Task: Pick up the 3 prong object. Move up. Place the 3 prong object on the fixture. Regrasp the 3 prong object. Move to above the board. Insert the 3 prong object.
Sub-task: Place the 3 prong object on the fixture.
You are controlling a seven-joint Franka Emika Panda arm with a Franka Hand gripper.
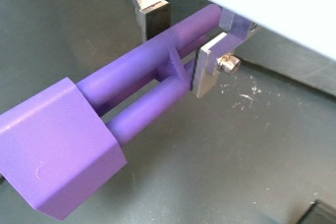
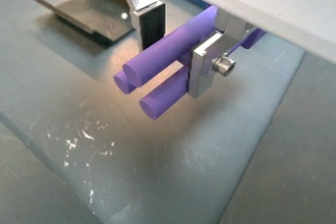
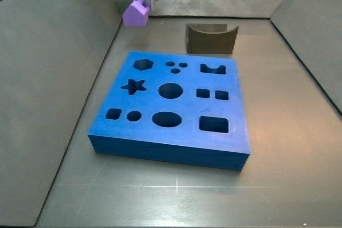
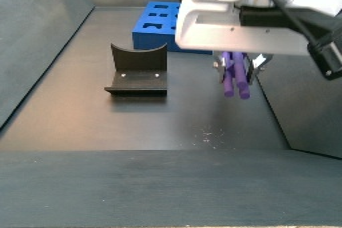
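Note:
My gripper (image 1: pixel 180 59) is shut on the light-purple 3 prong object (image 1: pixel 125 105). The silver fingers clamp the piece across its parallel bars, seen also in the wrist view (image 2: pixel 178 61). In a side view the gripper (image 4: pixel 241 54) holds the piece (image 4: pixel 237 75) hanging above the dark floor, right of the fixture (image 4: pixel 138 72). In the other side view the piece (image 3: pixel 136 13) hangs high at the back left, left of the fixture (image 3: pixel 210 39) and beyond the blue board (image 3: pixel 140 137). The fixture's base plate also shows in a wrist view (image 2: pixel 85 17).
The blue board (image 4: pixel 160 22) lies behind the fixture in a side view. Grey walls (image 3: pixel 60 42) enclose the floor on the sides. Pale scratch marks (image 2: pixel 79 140) show on the floor below the gripper.

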